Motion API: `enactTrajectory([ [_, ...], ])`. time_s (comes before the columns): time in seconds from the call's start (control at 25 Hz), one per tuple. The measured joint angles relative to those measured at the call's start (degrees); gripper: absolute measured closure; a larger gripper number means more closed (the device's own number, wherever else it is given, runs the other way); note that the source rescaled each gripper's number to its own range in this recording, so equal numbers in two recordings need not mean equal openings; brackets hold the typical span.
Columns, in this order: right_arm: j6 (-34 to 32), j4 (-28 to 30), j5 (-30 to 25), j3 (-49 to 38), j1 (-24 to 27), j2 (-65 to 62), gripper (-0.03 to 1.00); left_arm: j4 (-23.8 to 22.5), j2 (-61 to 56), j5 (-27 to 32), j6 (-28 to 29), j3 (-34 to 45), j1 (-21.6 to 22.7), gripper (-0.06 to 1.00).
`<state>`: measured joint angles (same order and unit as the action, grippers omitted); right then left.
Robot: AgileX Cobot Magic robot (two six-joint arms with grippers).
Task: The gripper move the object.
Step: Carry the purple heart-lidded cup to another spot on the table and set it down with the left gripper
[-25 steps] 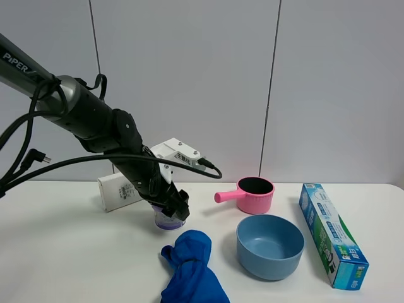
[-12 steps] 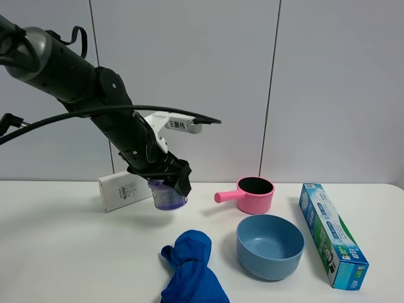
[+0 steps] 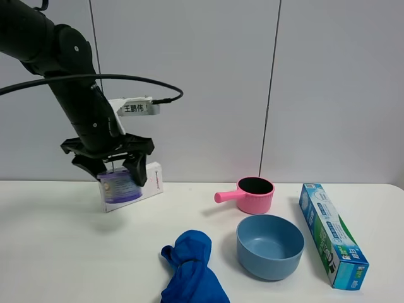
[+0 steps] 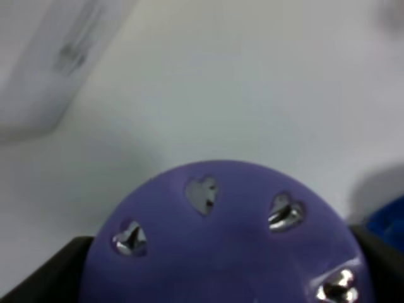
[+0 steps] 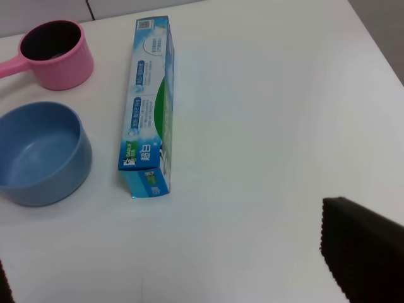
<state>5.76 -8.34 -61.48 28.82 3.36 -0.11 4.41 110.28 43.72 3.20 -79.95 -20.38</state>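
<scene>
My left gripper (image 3: 113, 169) hangs from the thick black arm at the left of the exterior view. It is shut on the object, a small round canister (image 3: 121, 187) with a lilac lid and clear labelled body, and holds it in the air above the table, in front of a white box. In the left wrist view the lilac lid (image 4: 221, 252) with petal-shaped holes fills the lower part, with dark fingers (image 4: 38, 278) at both its sides. My right gripper (image 5: 164, 252) shows only in the right wrist view, open and empty above the table.
A white box (image 3: 154, 180) stands at the back left of the white table (image 3: 57, 252). A crumpled blue cloth (image 3: 192, 265) lies at the front middle. A blue bowl (image 3: 270, 245), a pink saucepan (image 3: 252, 194) and a long toothpaste box (image 3: 331, 233) lie to the right.
My left gripper has lifted the canister off the table and carried it up and to the left, from beside the blue cloth to in front of the white box.
</scene>
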Motion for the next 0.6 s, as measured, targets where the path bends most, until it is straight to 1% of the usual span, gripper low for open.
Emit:
enactTrajectory([
  [0.04, 0.0, 0.0, 0.0, 0.0, 0.0, 0.0, -0.03, -0.99, -0.12, 1.31, 0.31, 0.14, 0.0, 0.93],
  [0.12, 0.0, 0.0, 0.0, 0.0, 0.0, 0.0, -0.03, -1.17, -0.72, 1.67, 0.6, 0.94, 0.0, 0.93],
  [0.36, 0.0, 0.0, 0.0, 0.0, 0.0, 0.0, -0.03, 0.19, -4.7, -0.79, 0.76, 9.14, 0.0, 0.93],
  [0.52, 0.0, 0.0, 0.0, 0.0, 0.0, 0.0, -0.03, 0.59, -7.46, -4.98, 0.76, 15.49, -0.25, 0.93],
  [0.6, 0.0, 0.0, 0.0, 0.0, 0.0, 0.0, -0.03, 1.09, -8.85, -9.06, 0.76, 18.42, -0.89, 0.93],
])
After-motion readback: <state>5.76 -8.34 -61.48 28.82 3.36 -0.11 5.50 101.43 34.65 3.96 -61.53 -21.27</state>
